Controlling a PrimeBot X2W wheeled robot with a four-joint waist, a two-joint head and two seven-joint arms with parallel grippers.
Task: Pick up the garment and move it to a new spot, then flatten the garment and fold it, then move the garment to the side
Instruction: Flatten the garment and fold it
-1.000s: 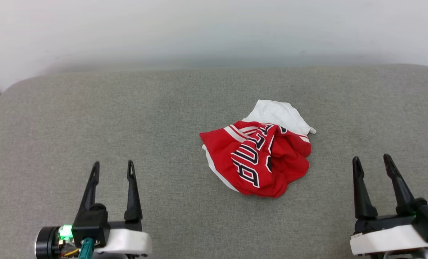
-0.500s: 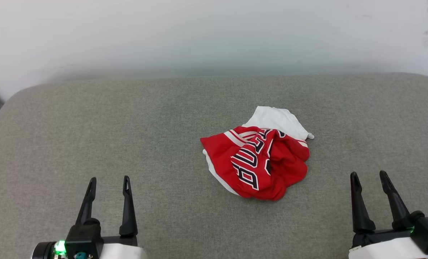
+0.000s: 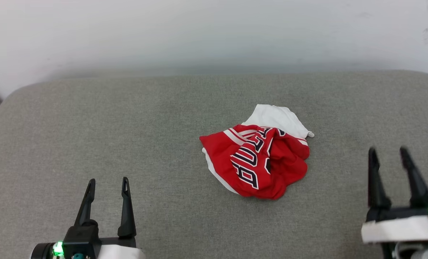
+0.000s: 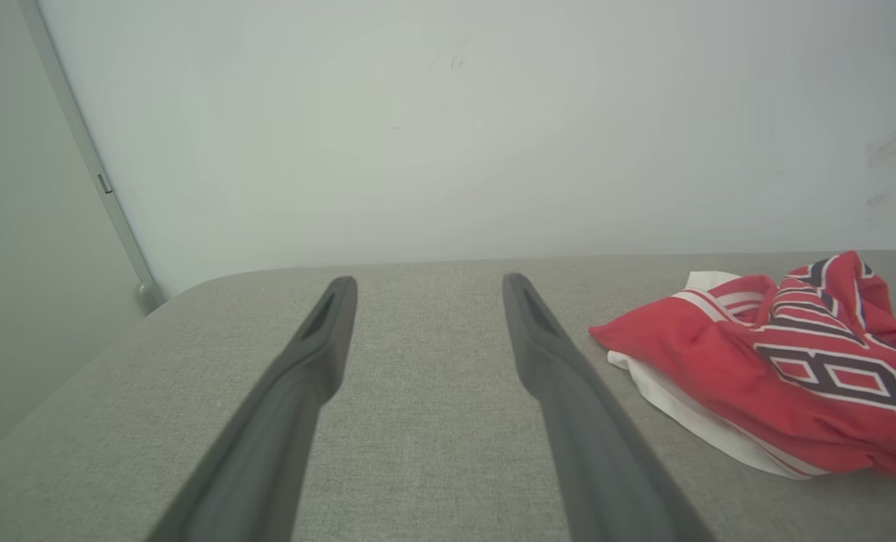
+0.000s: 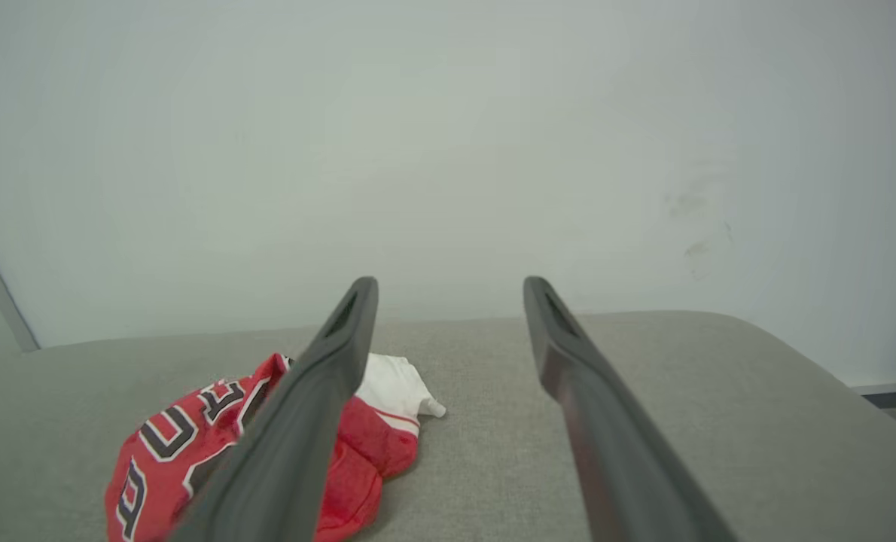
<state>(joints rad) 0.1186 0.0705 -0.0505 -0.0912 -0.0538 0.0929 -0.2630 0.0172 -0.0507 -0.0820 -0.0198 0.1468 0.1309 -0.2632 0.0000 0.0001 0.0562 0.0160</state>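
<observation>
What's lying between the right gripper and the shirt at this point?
Nothing. In the head view, the stretch from the right gripper to the crumpled shirt is bare grey cushion.

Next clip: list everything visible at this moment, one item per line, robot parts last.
garment: one, red and white with black lettering, crumpled right of centre on the cushion
cushion: one, grey fabric, under the garment
wall: one, white, behind the cushion
upright strip: one, grey, on the wall at left in the left wrist view
left gripper: one, dark fingers, open, lower left, apart from the garment
right gripper: one, dark fingers, open, lower right, apart from the garment
</observation>
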